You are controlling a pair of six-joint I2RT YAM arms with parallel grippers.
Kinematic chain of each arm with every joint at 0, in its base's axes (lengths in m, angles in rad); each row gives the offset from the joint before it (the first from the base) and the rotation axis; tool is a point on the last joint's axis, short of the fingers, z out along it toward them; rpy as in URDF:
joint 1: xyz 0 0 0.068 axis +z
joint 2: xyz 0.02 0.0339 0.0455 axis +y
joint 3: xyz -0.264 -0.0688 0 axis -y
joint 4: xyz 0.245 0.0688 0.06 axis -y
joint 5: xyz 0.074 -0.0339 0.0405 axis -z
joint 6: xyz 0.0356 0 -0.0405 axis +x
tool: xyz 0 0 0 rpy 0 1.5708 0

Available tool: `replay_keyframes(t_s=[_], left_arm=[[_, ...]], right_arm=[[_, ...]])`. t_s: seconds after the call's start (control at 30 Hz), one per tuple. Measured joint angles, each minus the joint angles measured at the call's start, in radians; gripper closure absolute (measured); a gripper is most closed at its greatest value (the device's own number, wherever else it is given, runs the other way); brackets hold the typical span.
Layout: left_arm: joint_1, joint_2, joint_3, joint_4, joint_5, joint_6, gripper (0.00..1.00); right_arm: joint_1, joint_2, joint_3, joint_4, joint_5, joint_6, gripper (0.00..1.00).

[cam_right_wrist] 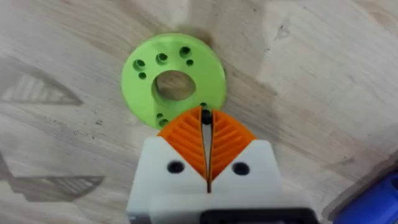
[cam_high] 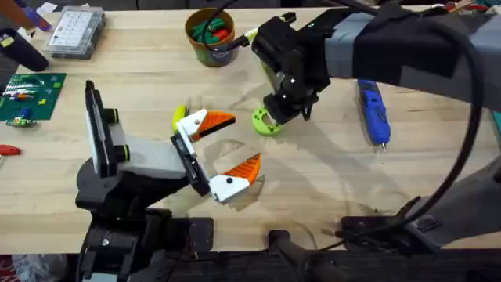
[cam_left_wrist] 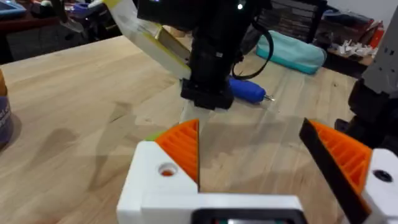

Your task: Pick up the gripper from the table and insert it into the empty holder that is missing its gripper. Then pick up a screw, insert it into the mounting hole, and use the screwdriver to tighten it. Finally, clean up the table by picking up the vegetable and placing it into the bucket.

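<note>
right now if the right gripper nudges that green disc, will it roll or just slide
The green disc lies flat on the bare wood table, so it would likely slide, not roll. It looks like rigid plastic with a centre hole, probably light. The right gripper, fingers together at its rim, could skid it away easily.

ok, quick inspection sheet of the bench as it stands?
Surface: light wooden tabletop, no spills seen.
Job's things: blue pen-shaped screwdriver lying flat; round orange-rimmed bucket holds green and red items.
Clutter: lime-green holed disc; clear compartment box; green circuit board.
Grippers: left gripper open; right gripper shut, at the disc's edge.
Cables: black cable along right arm.
Surroundings: teal bag behind.
</note>
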Motion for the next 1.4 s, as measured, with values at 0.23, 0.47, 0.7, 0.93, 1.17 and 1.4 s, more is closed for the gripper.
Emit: replay_keyframes(t_s=[0.23,0.47,0.7,0.93,1.17,1.4], left_arm=[[0.000,0.000,0.000,0.000,0.000,0.000,0.006],[0.000,0.000,0.000,0.000,0.000,0.000,0.006],[0.000,0.000,0.000,0.000,0.000,0.000,0.006],[0.000,0.000,0.000,0.000,0.000,0.000,0.006],[0.000,0.000,0.000,0.000,0.000,0.000,0.006],[0.000,0.000,0.000,0.000,0.000,0.000,0.006]], right_arm=[[0.000,-0.001,0.000,0.001,0.000,0.000,0.998],[0.000,-0.056,0.014,-0.022,0.000,0.000,0.998],[0.000,-0.150,0.139,-0.122,0.000,0.000,0.998],[0.001,-0.186,0.327,-0.274,0.000,-0.013,0.998],[0.003,-0.186,0.474,-0.402,0.000,-0.016,0.998],[0.027,-0.184,0.553,-0.408,-0.005,-0.021,0.998]])
